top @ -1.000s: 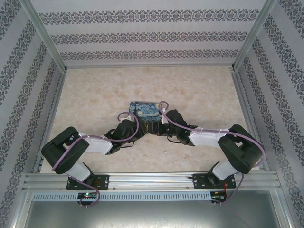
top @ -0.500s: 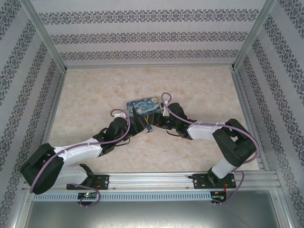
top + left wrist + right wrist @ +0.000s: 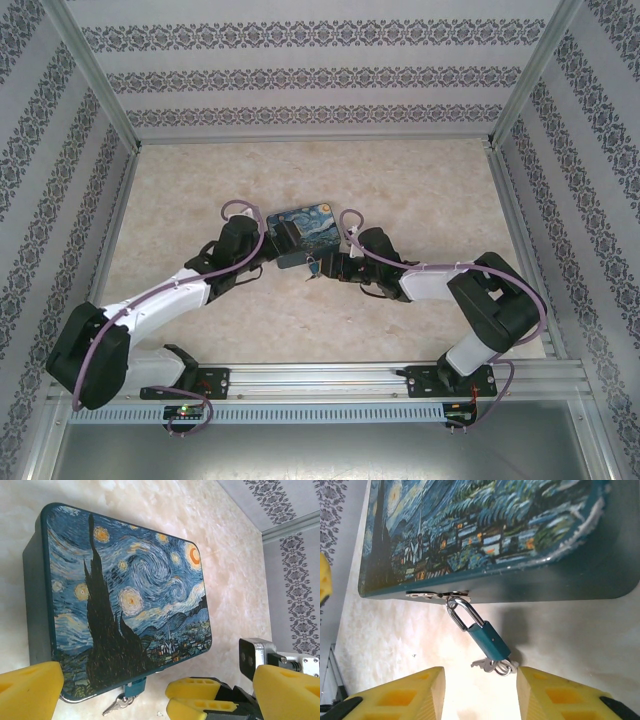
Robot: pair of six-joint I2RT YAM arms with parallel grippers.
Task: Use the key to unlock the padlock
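Pale marbled counter (image 3: pixel 200 190) boxed in by patterned wallpaper walls, nothing fancy. Closest in, the right tool (image 3: pixel 480 696) sits off the front side of the blue-and-yellow swirly painted tin box (image 3: pixel 485 535). Its yellow fingers are apart with nothing between them. Just past that gap, toward the tin, there's a small silvery key (image 3: pixel 481 665) on a ring. It lies at the bottom end of the tiny blue padlock with the thin silvery shackle (image 3: pixel 489 640). Honestly can't tell if the key is in the keyhole or just resting against it. The padlock lies on the counter just beside the tin's front wall, shackle hooked through the tin's little metal latch (image 3: pixel 437 594), and the shackle looks pushed home in the body. So I'd say nothing's unlocked yet: the key needs gripping and turning, then the shackle has to pop. The left tool (image 3: pixel 262 245) hangs at the tin's left front corner, fingers wide apart, empty, not touching the tin as far as I can see.
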